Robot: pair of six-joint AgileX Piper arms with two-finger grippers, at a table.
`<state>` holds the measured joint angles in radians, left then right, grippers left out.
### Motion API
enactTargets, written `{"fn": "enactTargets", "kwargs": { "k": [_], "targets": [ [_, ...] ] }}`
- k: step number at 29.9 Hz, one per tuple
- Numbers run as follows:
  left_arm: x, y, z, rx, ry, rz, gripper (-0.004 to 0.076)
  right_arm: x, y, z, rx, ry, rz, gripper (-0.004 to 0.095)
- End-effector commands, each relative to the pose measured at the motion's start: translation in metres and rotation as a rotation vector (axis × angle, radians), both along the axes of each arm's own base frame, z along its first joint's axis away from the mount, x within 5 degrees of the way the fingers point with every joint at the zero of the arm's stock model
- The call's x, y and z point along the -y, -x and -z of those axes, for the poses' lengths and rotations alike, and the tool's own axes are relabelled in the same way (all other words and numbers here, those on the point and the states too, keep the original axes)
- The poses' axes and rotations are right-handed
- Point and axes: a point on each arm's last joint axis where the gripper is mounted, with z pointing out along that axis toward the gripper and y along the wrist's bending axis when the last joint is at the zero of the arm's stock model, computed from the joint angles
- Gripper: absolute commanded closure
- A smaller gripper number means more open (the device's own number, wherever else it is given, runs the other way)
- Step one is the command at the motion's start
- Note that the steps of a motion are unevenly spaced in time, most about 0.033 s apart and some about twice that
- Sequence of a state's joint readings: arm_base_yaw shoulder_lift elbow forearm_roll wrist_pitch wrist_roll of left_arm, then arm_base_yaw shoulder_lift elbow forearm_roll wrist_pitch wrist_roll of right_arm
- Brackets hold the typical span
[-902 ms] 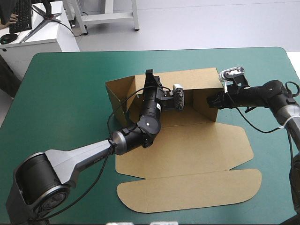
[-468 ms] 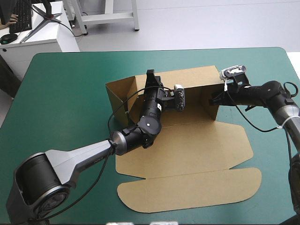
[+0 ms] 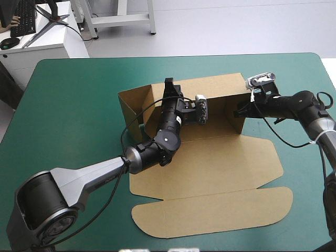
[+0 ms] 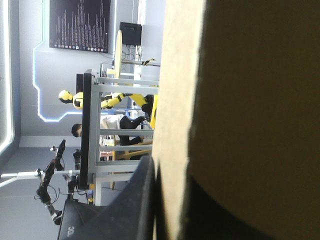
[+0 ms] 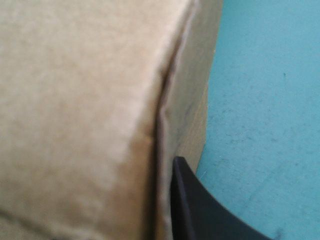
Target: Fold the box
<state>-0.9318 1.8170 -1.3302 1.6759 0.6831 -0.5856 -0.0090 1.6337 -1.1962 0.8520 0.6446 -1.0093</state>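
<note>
The brown box [image 3: 210, 163] lies in the middle of the teal-green table, its lid flat toward the near edge and its far walls raised. My left gripper [image 3: 168, 86] reaches over the tray and is shut on the top edge of the back wall [image 3: 223, 86]. In the left wrist view the board [image 4: 235, 100] fills the space between the jaws, with one black finger [image 4: 142, 200] on its outer side. My right gripper [image 3: 240, 111] is shut on the right side wall [image 3: 233, 118]. In the right wrist view the box corner [image 5: 90, 100] hides one finger, and the other finger [image 5: 200, 210] lies outside the wall.
The left side wall [image 3: 131, 107] stands up at an angle. The rounded lid flap [image 3: 210, 215] lies flat near the table's front edge. Bare teal-green cover [image 3: 68, 105] surrounds the box on the left, right and far sides.
The right gripper has shifted slightly toward the far edge with the right wall. The left arm and the back wall are almost still.
</note>
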Motion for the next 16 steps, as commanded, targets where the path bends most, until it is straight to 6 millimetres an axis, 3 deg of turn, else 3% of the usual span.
{"fn": "enactTargets", "kwargs": {
  "k": [1, 7, 16],
  "targets": [
    [0.005, 0.01, -0.029, 0.033, 0.086, 0.083, 0.0584, -0.011, 0.004, -0.017, 0.017, -0.086, -0.02, 0.0917],
    [0.013, 0.013, -0.028, -0.005, 0.137, 0.162, 0.0357, -0.007, 0.001, -0.017, 0.027, -0.08, 0.029, 0.0916],
    [0.03, 0.043, -0.049, 0.051, 0.192, 0.255, 0.0353, 0.0, -0.005, -0.019, 0.06, -0.052, 0.129, 0.0917]
  ]
}}
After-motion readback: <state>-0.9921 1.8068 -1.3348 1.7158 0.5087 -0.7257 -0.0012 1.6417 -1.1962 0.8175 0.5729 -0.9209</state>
